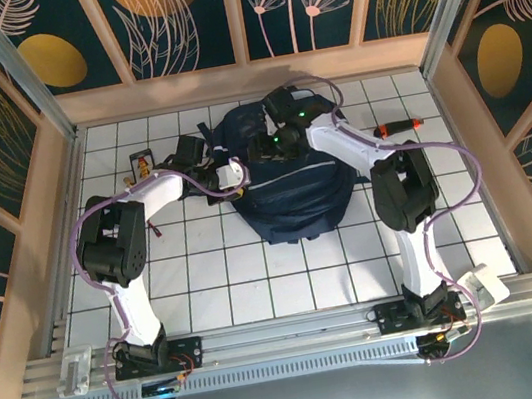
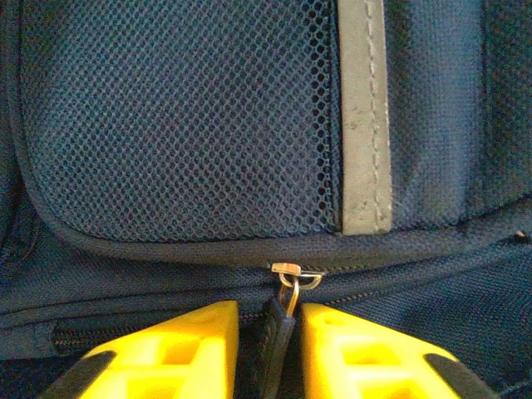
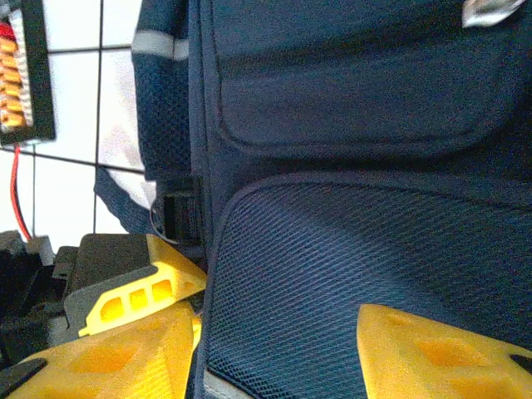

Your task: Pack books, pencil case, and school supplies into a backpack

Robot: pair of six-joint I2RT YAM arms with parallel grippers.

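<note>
Far back on the table [image 1: 206, 270] lies the backpack [image 1: 291, 196]. The left gripper [image 2: 270, 349] has the black zipper pull [image 2: 281, 328] between its fingers; I cannot tell if it pinches. The right gripper [image 3: 274, 349] is wide open over the mesh pocket [image 3: 349, 266].

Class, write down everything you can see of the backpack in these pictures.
The backpack is dark navy woven fabric, lying on the white gridded table with both arms reaching onto it. It has a mesh pocket, a pale grey reflective strip and a front pocket. Its metal zipper pull sits between the fingers of the left gripper. The right gripper straddles the mesh, jaws apart.
</note>
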